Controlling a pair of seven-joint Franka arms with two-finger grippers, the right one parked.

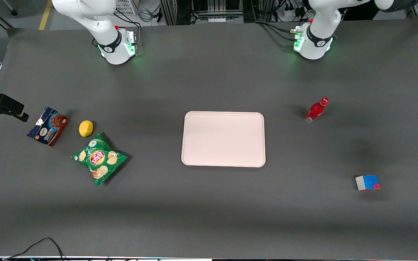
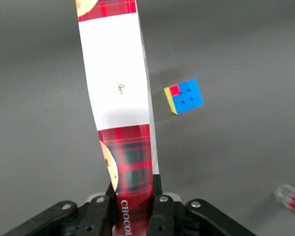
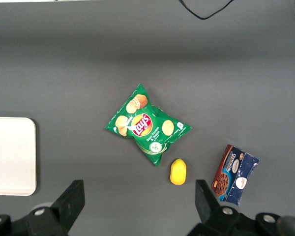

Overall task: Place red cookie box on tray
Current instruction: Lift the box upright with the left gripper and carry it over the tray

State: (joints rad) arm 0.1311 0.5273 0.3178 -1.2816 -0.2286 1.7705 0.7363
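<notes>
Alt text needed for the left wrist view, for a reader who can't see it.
The gripper is shut on the red cookie box, a long plaid carton with a white label patch, held above the grey table. A puzzle cube and a red bottle sit on the table below.

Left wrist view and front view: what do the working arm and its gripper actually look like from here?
The gripper is matte black, with two slim black fingers mounted on angular black brackets fastened by silver screws. In the front view the working arm is glossy white with a black band carrying a white logo, a green glow at its base, and black cables running away from it.
</notes>
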